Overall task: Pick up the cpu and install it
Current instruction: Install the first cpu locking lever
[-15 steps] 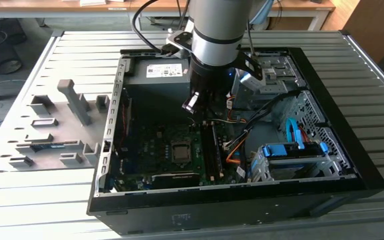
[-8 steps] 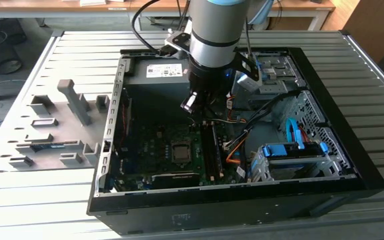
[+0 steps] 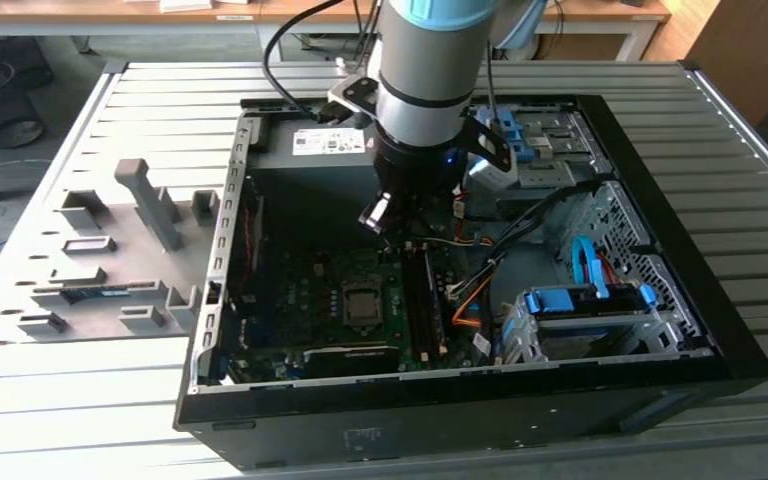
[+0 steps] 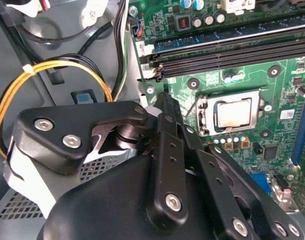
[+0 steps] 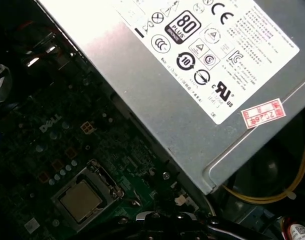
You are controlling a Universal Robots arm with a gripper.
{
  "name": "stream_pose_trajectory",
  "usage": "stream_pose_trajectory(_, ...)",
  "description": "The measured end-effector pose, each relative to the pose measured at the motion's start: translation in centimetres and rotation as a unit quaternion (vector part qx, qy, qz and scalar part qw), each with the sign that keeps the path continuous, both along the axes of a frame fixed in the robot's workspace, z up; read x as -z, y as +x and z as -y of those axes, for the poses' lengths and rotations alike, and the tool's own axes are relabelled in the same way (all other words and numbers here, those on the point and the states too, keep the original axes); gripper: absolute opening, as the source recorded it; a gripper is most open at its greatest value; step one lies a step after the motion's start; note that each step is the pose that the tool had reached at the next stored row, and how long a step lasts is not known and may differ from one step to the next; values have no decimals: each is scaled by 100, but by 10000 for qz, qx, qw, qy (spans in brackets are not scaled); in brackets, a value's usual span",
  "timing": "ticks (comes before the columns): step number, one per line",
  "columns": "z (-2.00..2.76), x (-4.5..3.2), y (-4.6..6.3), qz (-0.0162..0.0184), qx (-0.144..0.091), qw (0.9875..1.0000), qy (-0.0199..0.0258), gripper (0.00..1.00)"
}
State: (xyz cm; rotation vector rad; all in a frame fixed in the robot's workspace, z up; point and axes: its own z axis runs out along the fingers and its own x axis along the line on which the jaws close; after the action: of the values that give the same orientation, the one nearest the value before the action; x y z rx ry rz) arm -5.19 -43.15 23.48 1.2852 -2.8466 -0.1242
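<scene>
Silvery cpu (image 4: 234, 112) seated, claw (image 3: 381, 222) fingertips hidden

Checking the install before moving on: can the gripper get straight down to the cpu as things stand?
Probably yes. The cpu lies face up in its socket on the green board with nothing over it, and the gripper hangs just above that board inside the open case.

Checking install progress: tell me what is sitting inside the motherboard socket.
The cpu lies in the socket, silvery face up, also seen in the first wrist view. Contacts beneath it are covered. The gripper hangs above the board, apart from it.
</scene>
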Motion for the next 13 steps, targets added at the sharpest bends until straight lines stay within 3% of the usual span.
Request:
stream_pose_trajectory(3, 14, 3, -19, 0, -12, 10000, -24, 10)
stream_pose_trajectory(7, 39, 3, -37, 0, -42, 9999, -91, 10)
stream_pose_trajectory(13, 111, 3, -74, 1, -89, 9999, -105, 10)
